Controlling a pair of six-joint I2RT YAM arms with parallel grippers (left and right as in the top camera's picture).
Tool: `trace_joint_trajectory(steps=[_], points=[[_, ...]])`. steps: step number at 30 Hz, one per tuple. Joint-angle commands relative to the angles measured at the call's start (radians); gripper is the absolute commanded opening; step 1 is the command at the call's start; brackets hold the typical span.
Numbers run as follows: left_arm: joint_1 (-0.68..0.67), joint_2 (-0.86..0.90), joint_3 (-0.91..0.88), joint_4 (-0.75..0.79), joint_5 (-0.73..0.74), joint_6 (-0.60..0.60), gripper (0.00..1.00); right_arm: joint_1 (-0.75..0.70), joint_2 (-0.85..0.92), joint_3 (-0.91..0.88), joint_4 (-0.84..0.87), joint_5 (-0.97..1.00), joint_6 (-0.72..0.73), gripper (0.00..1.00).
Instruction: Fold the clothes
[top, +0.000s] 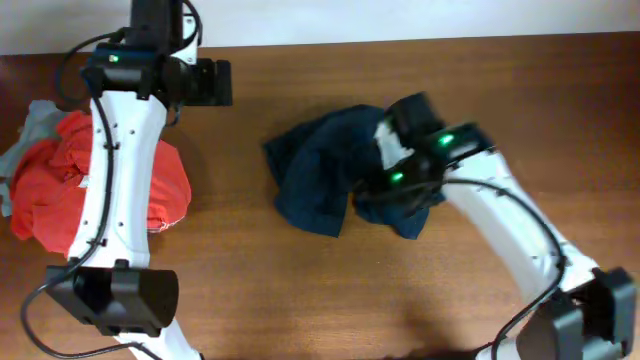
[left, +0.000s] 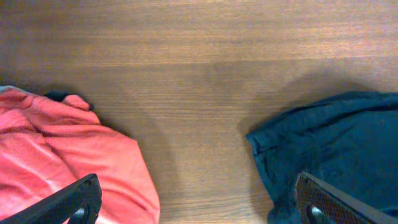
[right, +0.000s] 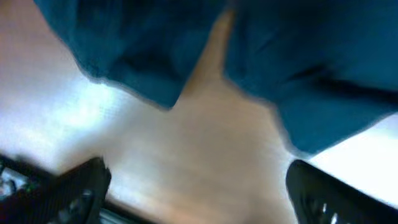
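Observation:
A crumpled dark blue garment (top: 325, 175) lies at the middle of the table; it also shows in the left wrist view (left: 336, 143) and, blurred, in the right wrist view (right: 261, 56). A pile of red clothes (top: 100, 185) lies at the left, also in the left wrist view (left: 68, 162). My left gripper (left: 199, 208) is open and empty, high above the bare wood between the two. My right gripper (right: 199, 193) is open and empty, over the blue garment's right side (top: 405, 165).
A grey cloth (top: 35, 120) sticks out behind the red pile at the far left. The wooden table (top: 300, 290) has bare wood in front and at the right. A white wall edge runs along the back.

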Motion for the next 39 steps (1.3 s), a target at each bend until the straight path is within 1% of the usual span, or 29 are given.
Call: trace_joint_trajectory(steps=[1,5,8,12,16,19,23,28,29,30,31,33,36,39], points=[[0.020,-0.022,0.013,0.003,0.023,0.026,0.99,0.101,-0.014,-0.101,0.169,0.014,0.282,0.79],[0.024,-0.019,0.013,0.006,0.023,0.026,0.99,0.174,-0.009,-0.203,0.353,0.079,0.465,0.72],[0.024,-0.016,0.012,0.007,0.023,0.026,0.99,0.206,0.009,-0.261,0.451,0.105,0.537,0.66],[0.024,-0.016,0.009,0.007,0.023,0.026,0.99,0.224,0.053,-0.282,0.463,0.137,0.585,0.65],[0.024,-0.016,0.003,0.007,0.023,0.027,0.99,0.224,0.109,-0.282,0.521,0.166,0.586,0.62],[0.024,-0.013,0.002,0.008,0.023,0.027,0.99,0.224,0.155,-0.282,0.529,0.171,0.627,0.60],[0.024,-0.007,0.002,0.012,0.023,0.027,0.99,0.224,0.207,-0.282,0.579,0.180,0.637,0.58],[0.024,0.020,0.002,0.010,0.022,0.027,0.99,0.226,0.218,-0.282,0.638,0.181,0.635,0.47],[0.024,0.030,0.002,0.008,0.022,0.027,0.99,0.228,0.218,-0.282,0.641,0.182,0.632,0.38],[0.024,0.039,0.002,0.006,0.022,0.027,0.99,0.231,0.218,-0.282,0.641,0.181,0.625,0.25],[0.024,0.051,0.002,0.006,0.023,0.026,0.99,0.234,0.218,-0.282,0.640,0.180,0.616,0.15],[0.024,0.065,0.002,0.005,0.023,0.026,0.98,0.238,0.214,-0.281,0.641,0.159,0.542,0.04],[0.024,0.068,0.002,0.006,0.021,0.027,0.96,0.228,0.180,-0.261,0.599,0.150,0.459,0.04],[0.024,0.068,0.002,0.014,0.019,0.027,0.96,0.185,0.101,-0.176,0.437,0.155,0.352,0.04]])
